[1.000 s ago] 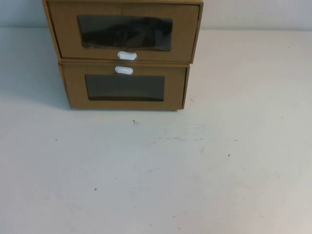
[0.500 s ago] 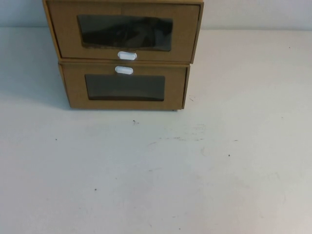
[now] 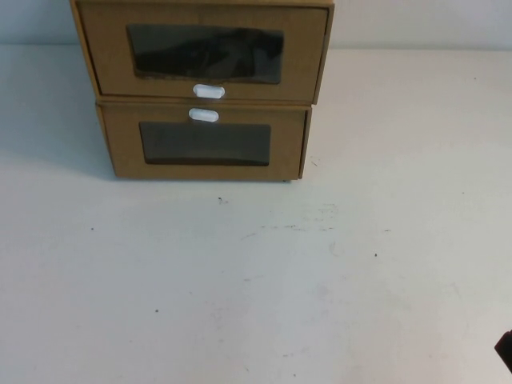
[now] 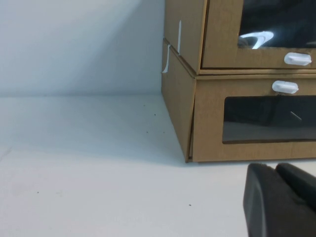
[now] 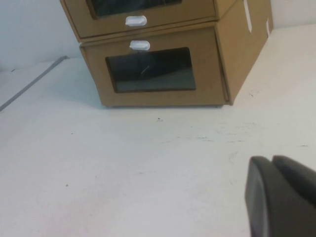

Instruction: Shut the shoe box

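Observation:
The shoe box [image 3: 204, 52] is the upper of two stacked brown cardboard boxes at the far middle of the table. It has a dark clear window and a white pull tab [image 3: 209, 91] below it. Its front stands a little forward of the box beneath. It also shows in the left wrist view [image 4: 256, 29] and the right wrist view [image 5: 143, 12]. My left gripper [image 4: 274, 169] is shut and empty, well above the table, well back from the boxes. My right gripper [image 5: 270, 161] is shut and empty, well back from the boxes; its dark edge [image 3: 505, 349] shows at the near right.
The matching lower box [image 3: 204, 144] has its white tab [image 3: 203, 115] above its window and carries the shoe box. The white table [image 3: 256, 280] stretches in front and to both sides. A pale wall [image 4: 79, 44] stands behind.
A dark edge of my right gripper has come into the high view at the bottom right corner. The boxes have not moved.

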### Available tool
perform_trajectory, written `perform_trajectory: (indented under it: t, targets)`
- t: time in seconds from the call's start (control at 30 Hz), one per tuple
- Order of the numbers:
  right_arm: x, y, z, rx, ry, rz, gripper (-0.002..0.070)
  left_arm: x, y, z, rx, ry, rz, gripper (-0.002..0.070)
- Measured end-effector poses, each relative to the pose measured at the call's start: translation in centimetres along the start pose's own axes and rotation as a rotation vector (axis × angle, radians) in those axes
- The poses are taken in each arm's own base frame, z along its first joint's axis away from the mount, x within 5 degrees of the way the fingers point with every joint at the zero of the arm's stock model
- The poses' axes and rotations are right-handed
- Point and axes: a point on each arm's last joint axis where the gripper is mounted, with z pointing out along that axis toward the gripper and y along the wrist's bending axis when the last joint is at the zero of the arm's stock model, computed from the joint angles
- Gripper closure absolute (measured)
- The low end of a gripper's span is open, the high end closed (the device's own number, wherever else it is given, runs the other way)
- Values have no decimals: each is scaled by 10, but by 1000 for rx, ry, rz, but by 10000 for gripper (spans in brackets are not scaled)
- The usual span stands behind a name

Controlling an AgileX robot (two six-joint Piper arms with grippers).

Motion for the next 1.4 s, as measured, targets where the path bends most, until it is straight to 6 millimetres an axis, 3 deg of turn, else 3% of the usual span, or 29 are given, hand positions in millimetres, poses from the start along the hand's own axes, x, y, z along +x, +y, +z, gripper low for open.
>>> perform_trajectory:
  t: [0.47, 0.9, 1.4]
  targets:
    - [0, -1, 0, 10, 4, -68, 687, 0, 0, 0, 0, 0, -2, 677]
    - [5, -28, -19, 488, -24, -87, 687, 0, 0, 0, 1, -1, -2, 677]
    - [17, -27, -19, 475, 126, -134, 687, 0, 0, 0, 1, -1, -2, 677]
